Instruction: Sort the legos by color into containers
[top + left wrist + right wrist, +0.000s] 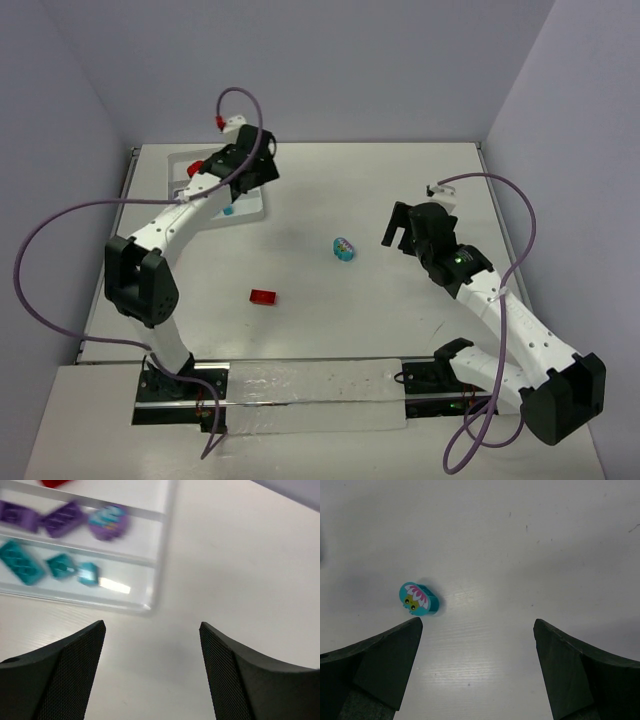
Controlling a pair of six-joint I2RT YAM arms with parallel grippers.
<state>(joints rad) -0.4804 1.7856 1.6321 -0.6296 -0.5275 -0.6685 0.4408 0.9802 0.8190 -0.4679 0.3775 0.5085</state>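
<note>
The white ribbed tray (250, 207) lies at the back left, partly under my left arm. In the left wrist view the tray (159, 545) holds purple bricks (64, 517) and a rounded purple-and-teal piece (107, 521) in one row, teal bricks (21, 562) in the row below, and a red piece (52, 482) at the top edge. My left gripper (265, 160) (151, 625) is open and empty over bare table beside the tray's corner. A red brick (264, 296) and a rounded teal piece (343, 249) (418, 600) lie on the table. My right gripper (393, 228) (477, 622) is open and empty, just right of the teal piece.
A long clear strip (310, 395) with black clamps lies along the near edge between the arm bases. Grey walls close in the table at the back and on both sides. Purple cables loop off both arms.
</note>
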